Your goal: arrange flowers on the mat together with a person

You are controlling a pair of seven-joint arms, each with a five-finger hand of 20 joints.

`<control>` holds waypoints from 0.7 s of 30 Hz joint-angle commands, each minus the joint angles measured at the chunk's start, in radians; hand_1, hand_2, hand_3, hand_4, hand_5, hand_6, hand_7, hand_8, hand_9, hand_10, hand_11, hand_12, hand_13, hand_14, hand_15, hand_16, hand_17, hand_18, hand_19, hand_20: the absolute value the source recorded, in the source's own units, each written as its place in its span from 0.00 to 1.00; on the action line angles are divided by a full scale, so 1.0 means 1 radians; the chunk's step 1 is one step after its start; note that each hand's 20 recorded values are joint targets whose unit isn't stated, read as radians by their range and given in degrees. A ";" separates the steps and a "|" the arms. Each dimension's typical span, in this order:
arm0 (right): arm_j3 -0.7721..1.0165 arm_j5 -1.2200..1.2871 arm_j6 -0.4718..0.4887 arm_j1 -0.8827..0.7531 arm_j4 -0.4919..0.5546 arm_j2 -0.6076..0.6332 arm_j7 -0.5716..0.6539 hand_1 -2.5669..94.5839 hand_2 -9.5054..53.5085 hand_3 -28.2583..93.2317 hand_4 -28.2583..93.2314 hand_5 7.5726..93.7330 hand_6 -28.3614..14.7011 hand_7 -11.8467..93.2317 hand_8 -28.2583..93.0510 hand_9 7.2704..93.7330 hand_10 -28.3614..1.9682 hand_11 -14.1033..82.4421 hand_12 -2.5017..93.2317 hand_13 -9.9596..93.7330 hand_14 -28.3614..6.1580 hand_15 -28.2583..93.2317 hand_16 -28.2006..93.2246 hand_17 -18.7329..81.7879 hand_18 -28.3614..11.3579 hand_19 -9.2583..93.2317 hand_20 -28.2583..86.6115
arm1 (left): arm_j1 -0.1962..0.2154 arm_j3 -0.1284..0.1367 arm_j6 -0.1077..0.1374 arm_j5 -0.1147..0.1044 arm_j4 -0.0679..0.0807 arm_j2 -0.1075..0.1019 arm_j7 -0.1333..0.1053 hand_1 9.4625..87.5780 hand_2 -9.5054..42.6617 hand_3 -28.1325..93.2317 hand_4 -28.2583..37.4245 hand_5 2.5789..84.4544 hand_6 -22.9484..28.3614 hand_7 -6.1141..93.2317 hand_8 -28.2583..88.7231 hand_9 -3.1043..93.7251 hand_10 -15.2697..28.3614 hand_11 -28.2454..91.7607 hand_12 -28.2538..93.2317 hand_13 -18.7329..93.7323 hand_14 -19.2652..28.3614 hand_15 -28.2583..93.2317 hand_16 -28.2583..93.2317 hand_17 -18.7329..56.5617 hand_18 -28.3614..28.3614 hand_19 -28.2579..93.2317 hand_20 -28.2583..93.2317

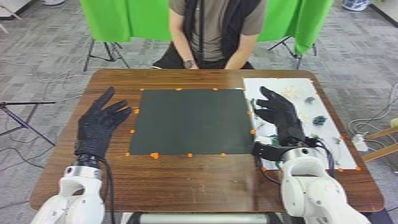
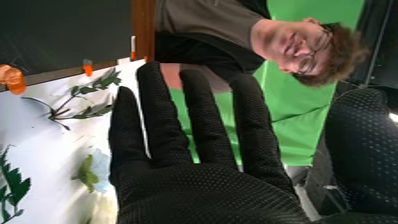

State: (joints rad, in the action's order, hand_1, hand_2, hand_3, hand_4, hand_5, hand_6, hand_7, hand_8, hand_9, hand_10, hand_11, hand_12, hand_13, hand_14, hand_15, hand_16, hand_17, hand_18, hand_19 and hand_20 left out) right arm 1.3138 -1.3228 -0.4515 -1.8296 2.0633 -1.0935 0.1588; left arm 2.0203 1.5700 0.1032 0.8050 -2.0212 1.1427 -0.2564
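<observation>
The leafy sprig [image 2: 87, 90] lies on the white sheet [image 1: 302, 84], close by the right edge of the dark mat [image 1: 191, 120]. Farther out from the mat on that same sheet are a pale cluster [image 1: 291, 92] and a dark green clump [image 1: 320, 120], with a light-petalled flower [image 2: 99, 167] and a jagged green leaf [image 2: 13, 177] among the other pieces.

The right hand [image 1: 281, 112] is over the sheet, just right of the mat, its fingers straight and slightly parted, pinching nothing. The left hand [image 1: 100, 122] is left of the mat, fingers spread, thumb apart, likewise without a flower. Orange tape bits [image 1: 155, 155] edge the mat, and the brown table [image 1: 178, 190] extends around it.

With the pieces lying beside the mat, the work seems to be at its start, the step in hand being to pick a first stem. To do it well, turn the right palm down, bring thumb and fingertips together low on the bare stem, and pinch lightly; leaves or petals would likely crush or slip. Lift straight up before crossing the mat's edge, so trailing leaves don't catch the tape, then lower the stem flat onto the mat before letting go.
</observation>
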 commanded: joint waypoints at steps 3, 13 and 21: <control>-0.002 -0.005 0.007 -0.003 0.008 -0.001 -0.004 0.17 0.35 0.84 0.01 0.35 0.69 0.24 0.13 0.42 0.43 0.25 0.17 0.43 0.26 0.46 0.35 0.23 0.19 0.50 0.36 | 0.015 0.001 -0.002 -0.007 -0.001 0.000 -0.003 0.11 0.42 0.82 0.00 0.36 0.56 0.17 0.16 0.40 0.78 0.43 0.31 0.42 0.92 0.61 0.17 0.18 0.96 0.73 0.17; -0.002 0.000 -0.005 -0.004 0.008 0.003 -0.010 0.17 0.35 0.84 0.01 0.36 0.69 0.25 0.13 0.42 0.44 0.24 0.17 0.43 0.26 0.46 0.35 0.23 0.19 0.50 0.36 | 0.009 0.002 -0.003 -0.002 0.000 0.005 0.003 0.11 0.43 0.82 0.00 0.36 0.56 0.17 0.16 0.40 0.78 0.43 0.32 0.42 0.92 0.61 0.17 0.18 0.96 0.74 0.18; -0.001 -0.011 0.024 -0.007 0.003 -0.001 0.001 0.17 0.35 0.84 0.01 0.35 0.69 0.25 0.13 0.42 0.43 0.24 0.17 0.43 0.26 0.46 0.35 0.23 0.19 0.50 0.36 | 0.037 0.001 0.003 -0.001 -0.003 0.011 -0.001 0.12 0.43 0.81 0.00 0.36 0.56 0.17 0.16 0.40 0.78 0.43 0.32 0.42 0.92 0.61 0.17 0.18 0.95 0.74 0.18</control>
State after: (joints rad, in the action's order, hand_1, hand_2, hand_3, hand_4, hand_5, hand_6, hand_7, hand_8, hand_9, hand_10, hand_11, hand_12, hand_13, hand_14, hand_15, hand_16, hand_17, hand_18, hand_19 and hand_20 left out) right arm 1.3138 -1.3226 -0.4485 -1.8295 2.0632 -1.0932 0.1581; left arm 2.0232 1.5707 0.1027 0.8046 -2.0213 1.1416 -0.2597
